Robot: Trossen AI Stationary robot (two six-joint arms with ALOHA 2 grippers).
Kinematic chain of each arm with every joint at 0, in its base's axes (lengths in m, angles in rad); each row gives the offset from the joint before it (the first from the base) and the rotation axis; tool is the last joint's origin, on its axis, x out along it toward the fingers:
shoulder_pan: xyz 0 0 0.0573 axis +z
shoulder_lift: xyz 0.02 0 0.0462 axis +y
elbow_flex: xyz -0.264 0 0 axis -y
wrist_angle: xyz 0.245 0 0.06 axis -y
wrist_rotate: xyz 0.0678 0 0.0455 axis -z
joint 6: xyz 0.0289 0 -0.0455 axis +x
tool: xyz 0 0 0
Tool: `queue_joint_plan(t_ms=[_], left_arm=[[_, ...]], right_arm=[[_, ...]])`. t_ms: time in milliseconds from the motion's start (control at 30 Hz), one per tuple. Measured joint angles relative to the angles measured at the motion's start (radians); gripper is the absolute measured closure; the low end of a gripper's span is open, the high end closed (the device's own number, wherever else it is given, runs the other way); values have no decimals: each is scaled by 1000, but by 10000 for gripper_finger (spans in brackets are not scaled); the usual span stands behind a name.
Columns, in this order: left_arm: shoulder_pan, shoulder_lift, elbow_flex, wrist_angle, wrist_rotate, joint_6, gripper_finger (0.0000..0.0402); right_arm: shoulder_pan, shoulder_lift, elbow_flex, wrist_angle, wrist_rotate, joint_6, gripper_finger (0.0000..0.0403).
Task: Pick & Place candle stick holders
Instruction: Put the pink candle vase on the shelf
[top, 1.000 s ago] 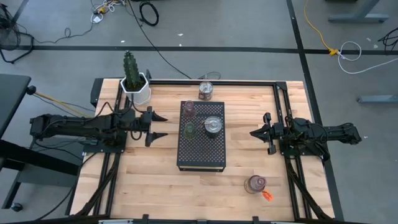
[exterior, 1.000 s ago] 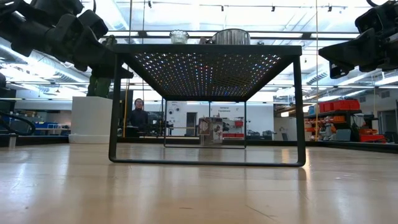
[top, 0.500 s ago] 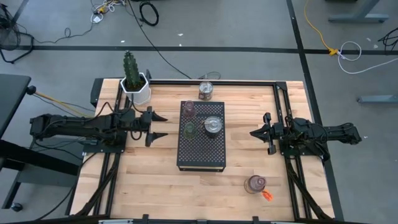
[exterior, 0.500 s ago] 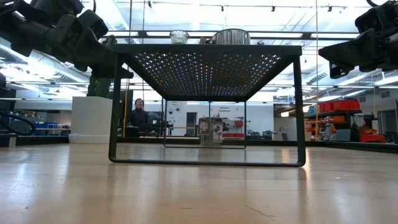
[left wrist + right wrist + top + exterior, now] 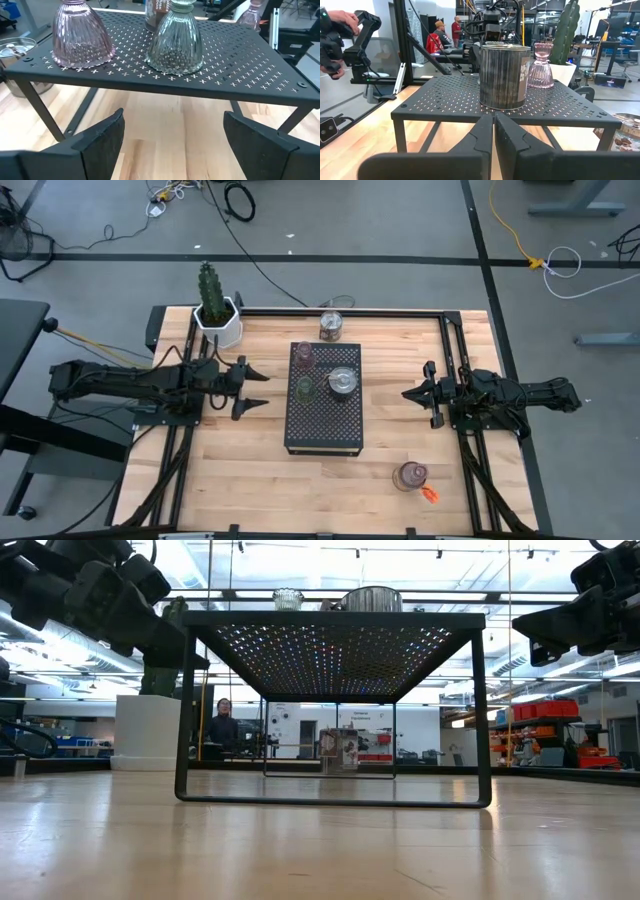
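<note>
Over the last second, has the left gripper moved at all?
Yes, slightly. In the high view the left gripper has edged away from the cactus pot side of the table, judged against the black perforated stand, jaws open.

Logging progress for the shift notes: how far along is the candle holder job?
Done: pink and green holders stand on the black rack. In hand: nothing; left gripper open beside the rack, right gripper shut. Left: one holder on the table.
</note>
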Motion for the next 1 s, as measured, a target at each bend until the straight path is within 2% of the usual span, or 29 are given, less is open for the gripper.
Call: queue_joint_plan(t_ms=[367, 700, 1000], left_arm=[[0, -74, -7, -15, -43, 28, 60], [0, -181, -143, 53, -33, -9, 60], [-2, -314, -217, 57, -32, -10, 60]], right_arm=[[0, 0, 0, 0, 0, 0, 380], [0, 0, 0, 0, 0, 0, 380], [0, 0, 0, 0, 0, 0, 380]])
